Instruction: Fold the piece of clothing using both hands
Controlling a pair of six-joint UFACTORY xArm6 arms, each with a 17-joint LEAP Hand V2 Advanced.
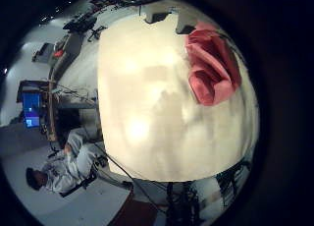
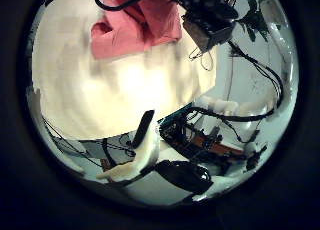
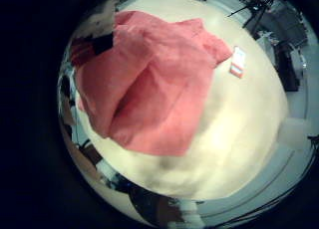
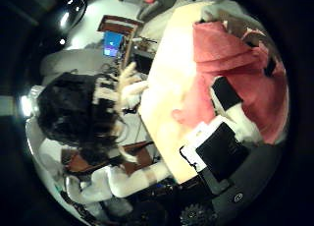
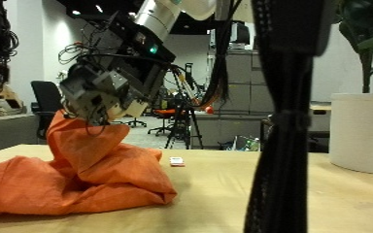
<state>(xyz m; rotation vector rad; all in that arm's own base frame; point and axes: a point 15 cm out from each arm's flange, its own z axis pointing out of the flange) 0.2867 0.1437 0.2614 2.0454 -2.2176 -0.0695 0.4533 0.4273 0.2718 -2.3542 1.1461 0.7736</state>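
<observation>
The orange-red garment (image 5: 96,175) lies bunched in a heap on the pale desk (image 5: 303,194), not spread flat. One part of it is pulled up into a peak that runs straight into the hand (image 5: 109,83) above it. I take this for my right hand, because both right palm views are filled with cloth while the left palm views see the garment (image 1: 211,64) from well off. That peak tells me why the cloth stands as it does: the right hand's fingers (image 4: 231,93) are closed on a pinch of fabric and carry it, while the rest sags and drapes onto the desk below. I judge this grasp is there to lift an edge and carry it over for a fold.

The right hand hangs palm down, low over the heap, tilted a little toward the desk.

My left hand (image 2: 135,155) is well apart from the garment, out over bare desk. The one finger I can see of it looks straight and loose, holding nothing.

A small white tag (image 5: 177,161) lies on the desk just beside the heap, apart from the cloth.

For a proper two-handed fold, I think the left hand needs to come in and take a second edge.
</observation>
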